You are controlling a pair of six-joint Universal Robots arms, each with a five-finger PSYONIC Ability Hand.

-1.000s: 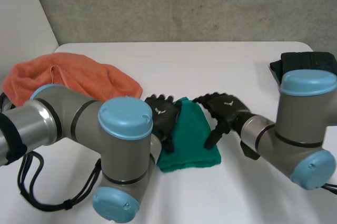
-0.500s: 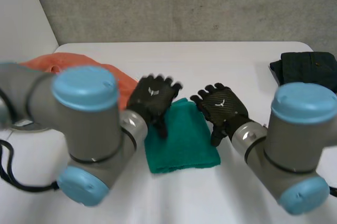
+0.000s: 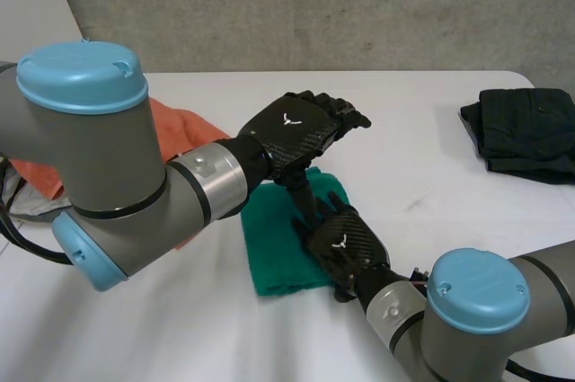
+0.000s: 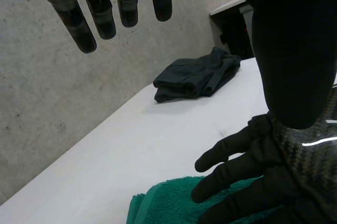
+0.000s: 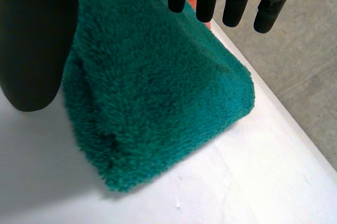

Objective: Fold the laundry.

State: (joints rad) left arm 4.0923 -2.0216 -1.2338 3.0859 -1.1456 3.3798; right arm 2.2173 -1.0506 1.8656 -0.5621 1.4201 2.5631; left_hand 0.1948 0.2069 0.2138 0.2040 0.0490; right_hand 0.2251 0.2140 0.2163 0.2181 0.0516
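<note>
so the green towel [image 3: 274, 247] sat folded into a thick little packet around the middle of the desk [image 3: 422, 121]. The right hand [image 3: 346, 245] lay flat on its right side, fingers straight and a bit spread, nothing pinched. My guess is it was there to press the fold down so the fluffy pile wouldn't spring open. The left hand [image 3: 301, 126] hung in the air above the towel's far edge, fingers straight and relaxed, holding nothing, so it looked free for whatever came next. An orange towel [image 3: 184, 126] lay rumpled off to the left behind that arm, probably waiting its turn. A dark folded cloth [image 3: 526, 130] sat well apart at the far right, which looked like the done pile to me
</note>
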